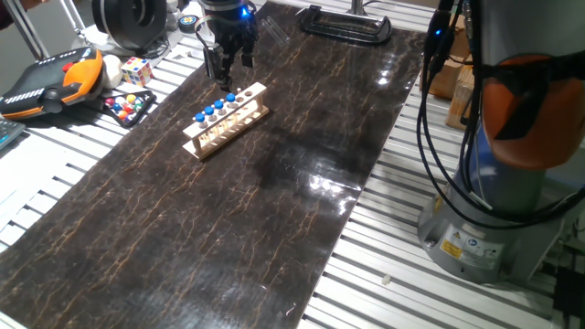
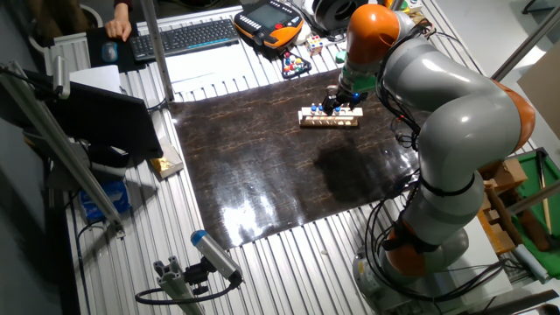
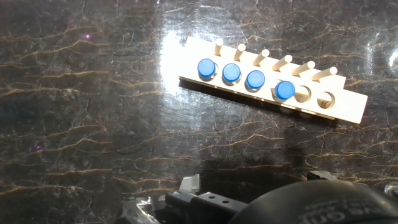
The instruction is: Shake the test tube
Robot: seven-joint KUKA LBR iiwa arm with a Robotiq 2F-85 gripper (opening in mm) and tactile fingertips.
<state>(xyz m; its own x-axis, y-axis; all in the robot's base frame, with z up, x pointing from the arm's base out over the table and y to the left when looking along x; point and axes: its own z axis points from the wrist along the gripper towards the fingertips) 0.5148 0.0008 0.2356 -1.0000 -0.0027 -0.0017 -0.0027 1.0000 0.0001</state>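
Observation:
A pale wooden rack [image 3: 348,111] lies on the dark marble-patterned mat and holds several test tubes with round blue caps. In the hand view the fourth test tube [image 3: 285,90] leans slightly toward the two empty holes [image 3: 314,97] beside it. The same row of blue caps [image 1: 216,106] shows in one fixed view, and the rack [image 2: 329,120] appears in the other. My gripper [image 1: 227,75] hangs just above the far end of the capped row. Its dark fingers stand apart with nothing visible between them. The fingertips appear at the bottom edge of the hand view.
Left of the mat lie an orange and black teach pendant [image 1: 50,80], a Rubik's cube [image 1: 136,69] and a tray of coloured balls [image 1: 128,105]. A black clamp [image 1: 345,22] lies at the mat's far edge. The robot's base [image 1: 494,219] stands to the right.

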